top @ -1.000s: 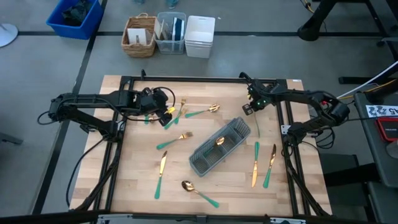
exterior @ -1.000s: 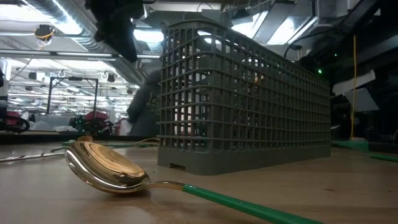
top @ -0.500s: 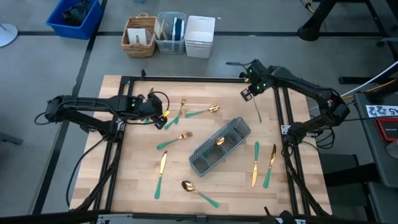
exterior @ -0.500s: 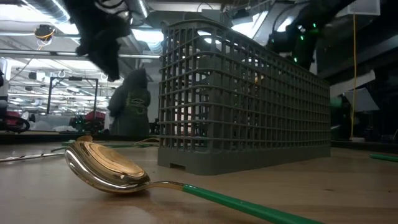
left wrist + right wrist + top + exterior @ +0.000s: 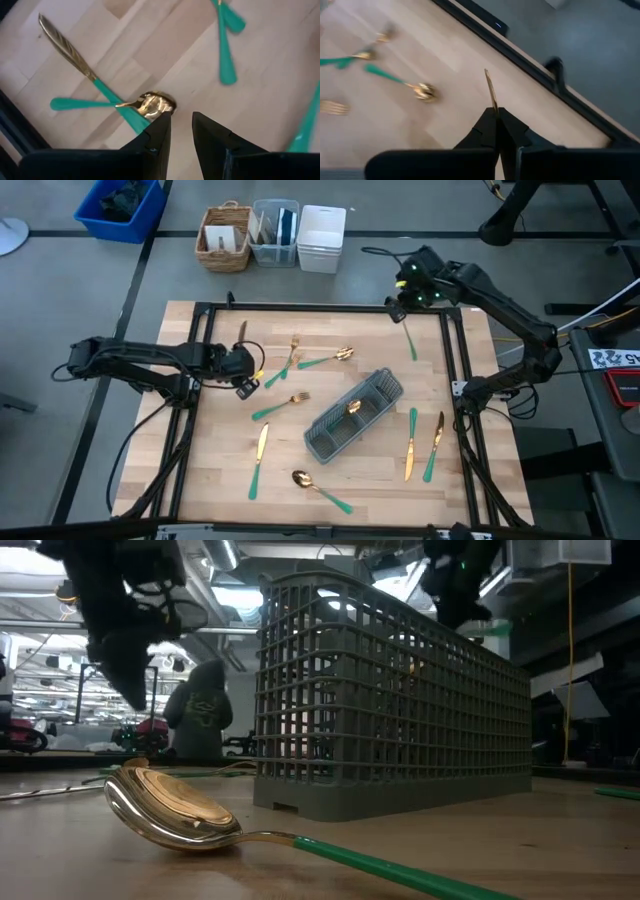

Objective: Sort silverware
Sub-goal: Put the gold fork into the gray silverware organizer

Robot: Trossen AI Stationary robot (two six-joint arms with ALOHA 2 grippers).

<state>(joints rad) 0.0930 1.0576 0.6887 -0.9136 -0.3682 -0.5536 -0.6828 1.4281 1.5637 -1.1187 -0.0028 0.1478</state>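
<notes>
- Where the table's near edge runs, a spoon [image 5: 318,489] lies with its gold bowl toward the left arm's side, filling the foreground in the low view [image 5: 180,808].
- Just beyond it, one knife [image 5: 257,459] lies on the left and two more pieces [image 5: 420,444] lie side by side on the right.
- At mid-table the grey caddy [image 5: 353,416] sits at a slant, with something gold showing inside.
- Left of the caddy a fork [image 5: 279,405] lies flat.
- Farther back the left gripper [image 5: 244,377] hovers low, fingers [image 5: 159,132] slightly apart and holding nothing, above a spoon [image 5: 150,104] crossing a knife [image 5: 87,72].
- Behind that, a fork and a spoon [image 5: 312,357] lie close together.
- At the far right corner the right gripper [image 5: 405,304] is raised, fingers together on a knife [image 5: 409,340], its gold blade [image 5: 492,93] pointing out ahead.
</notes>
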